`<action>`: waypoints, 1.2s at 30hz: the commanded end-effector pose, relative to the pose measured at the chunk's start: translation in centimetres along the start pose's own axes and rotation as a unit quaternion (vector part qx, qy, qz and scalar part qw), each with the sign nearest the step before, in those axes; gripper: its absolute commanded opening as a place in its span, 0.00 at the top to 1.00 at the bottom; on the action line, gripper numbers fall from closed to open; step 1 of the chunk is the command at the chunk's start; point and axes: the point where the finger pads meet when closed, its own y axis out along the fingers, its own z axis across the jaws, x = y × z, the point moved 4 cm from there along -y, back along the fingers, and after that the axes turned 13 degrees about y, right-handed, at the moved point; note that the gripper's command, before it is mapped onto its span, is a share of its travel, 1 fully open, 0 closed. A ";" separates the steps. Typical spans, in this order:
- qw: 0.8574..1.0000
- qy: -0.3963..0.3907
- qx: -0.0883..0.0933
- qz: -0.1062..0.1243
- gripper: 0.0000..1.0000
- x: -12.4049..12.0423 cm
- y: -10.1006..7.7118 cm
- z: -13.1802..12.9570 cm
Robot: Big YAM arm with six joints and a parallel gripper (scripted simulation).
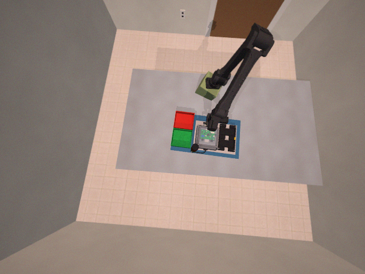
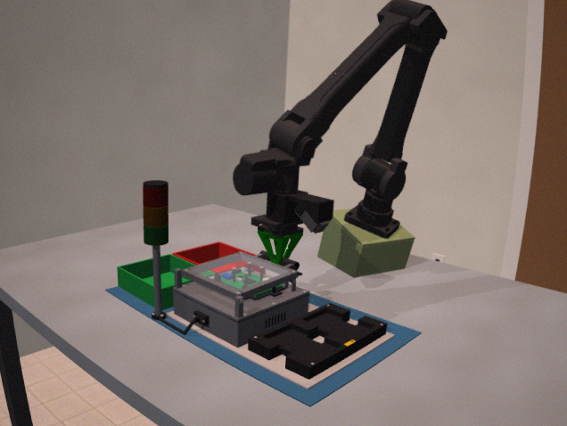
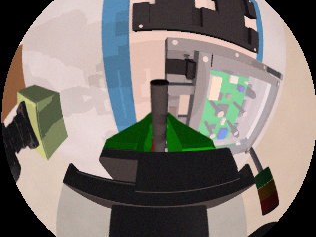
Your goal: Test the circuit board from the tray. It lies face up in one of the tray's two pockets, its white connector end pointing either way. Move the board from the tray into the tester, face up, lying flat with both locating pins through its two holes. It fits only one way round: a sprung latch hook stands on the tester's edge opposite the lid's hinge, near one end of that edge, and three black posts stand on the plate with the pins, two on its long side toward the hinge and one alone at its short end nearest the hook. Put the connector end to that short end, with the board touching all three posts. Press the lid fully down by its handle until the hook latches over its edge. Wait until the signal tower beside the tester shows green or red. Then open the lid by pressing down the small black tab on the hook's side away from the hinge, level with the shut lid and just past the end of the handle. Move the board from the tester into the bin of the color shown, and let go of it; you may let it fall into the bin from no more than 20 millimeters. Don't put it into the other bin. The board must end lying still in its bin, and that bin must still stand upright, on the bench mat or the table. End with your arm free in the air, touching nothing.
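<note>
The green circuit board point(image 2: 234, 274) lies in the grey tester point(image 2: 240, 307) under the clear lid point(image 2: 238, 270), which is down over it. The board also shows in the overhead view point(image 1: 208, 135) and the wrist view point(image 3: 229, 102). My gripper point(image 2: 279, 251), with green fingers, stands at the lid's far edge and is shut on the dark handle bar point(image 3: 159, 109). The signal tower point(image 2: 155, 213) stands at the tester's near left corner; its red, amber and green bands all look dim. I cannot see whether the hook is over the lid's edge.
The empty black tray point(image 2: 318, 340) lies right of the tester on the blue mat. The green bin point(image 2: 142, 274) and red bin point(image 2: 208, 251) stand left of the tester. The arm's olive base block point(image 2: 364, 247) sits behind.
</note>
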 end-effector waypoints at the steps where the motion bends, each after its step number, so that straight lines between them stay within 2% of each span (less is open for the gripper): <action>1: 1.000 -0.001 0.003 -0.002 1.00 0.4 1.5 -0.1; 36: 1.000 -0.001 0.003 -0.002 1.00 0.3 1.8 -0.1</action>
